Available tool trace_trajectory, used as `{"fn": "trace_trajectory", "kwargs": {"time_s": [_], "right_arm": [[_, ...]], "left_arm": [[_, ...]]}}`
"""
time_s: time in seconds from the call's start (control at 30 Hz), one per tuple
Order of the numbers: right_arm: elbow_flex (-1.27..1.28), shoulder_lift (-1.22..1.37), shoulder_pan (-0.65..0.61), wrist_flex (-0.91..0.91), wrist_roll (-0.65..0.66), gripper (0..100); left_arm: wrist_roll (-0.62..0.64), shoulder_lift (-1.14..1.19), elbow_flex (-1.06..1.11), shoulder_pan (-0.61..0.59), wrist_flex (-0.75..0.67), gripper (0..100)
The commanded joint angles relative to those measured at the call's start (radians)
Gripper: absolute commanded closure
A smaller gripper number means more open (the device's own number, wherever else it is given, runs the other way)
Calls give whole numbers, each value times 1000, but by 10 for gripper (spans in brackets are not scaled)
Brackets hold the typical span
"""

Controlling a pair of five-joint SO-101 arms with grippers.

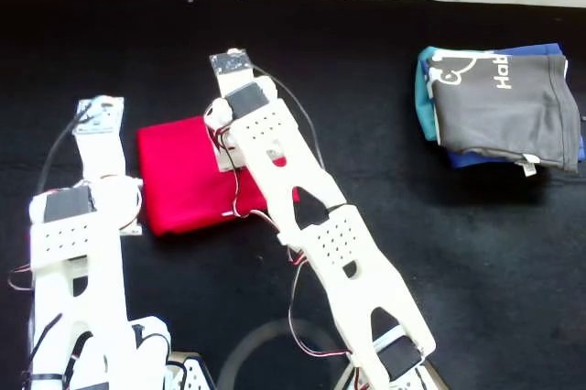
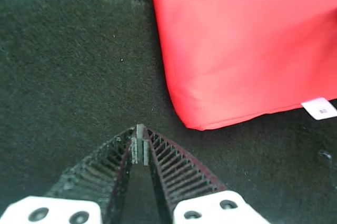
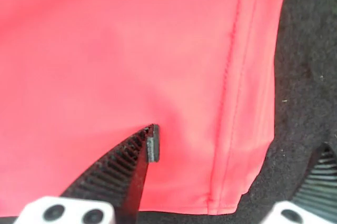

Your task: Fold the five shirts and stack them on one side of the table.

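red shirt point(image 1: 183, 179) centre-left | left gripper point(image 2: 139, 145) pinched together, empty | right gripper point(image 3: 239, 150) spread wide — straddling its edge | shirt stack point(image 1: 504, 106) upper right

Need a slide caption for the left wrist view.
Shut left hand over the black table, just off a corner of the folded red shirt.

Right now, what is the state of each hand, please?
Left hand: closed, holding nothing.
Right hand: open over the red shirt.

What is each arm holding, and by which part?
Nothing: the left gripper is shut empty beside the red shirt; the right gripper is open, astride its edge.
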Motion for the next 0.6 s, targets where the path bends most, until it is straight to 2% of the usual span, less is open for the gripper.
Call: {"fn": "trace_trajectory", "kwargs": {"time_s": [0.0, 0.13, 0.17, 0.33, 0.43, 0.57], "right_arm": [[-2, -16, -7, -65, -5, 584], [-10, 82, -4, -96, -2, 617], [-12, 99, -4, -97, 0, 658], [-12, 116, -2, -120, 29, 986], [-13, 107, -1, -119, 150, 991], [-104, 76, 15, -53, 180, 993]], "left_arm": [[-11, -27, 33, -8, -52, 991], [-11, -30, 39, -10, -49, 992], [-11, -30, 39, -21, -49, 992], [-11, -30, 38, -79, -54, 991], [-11, -28, 41, -84, -54, 991], [-11, -28, 42, -85, -49, 991]]}}
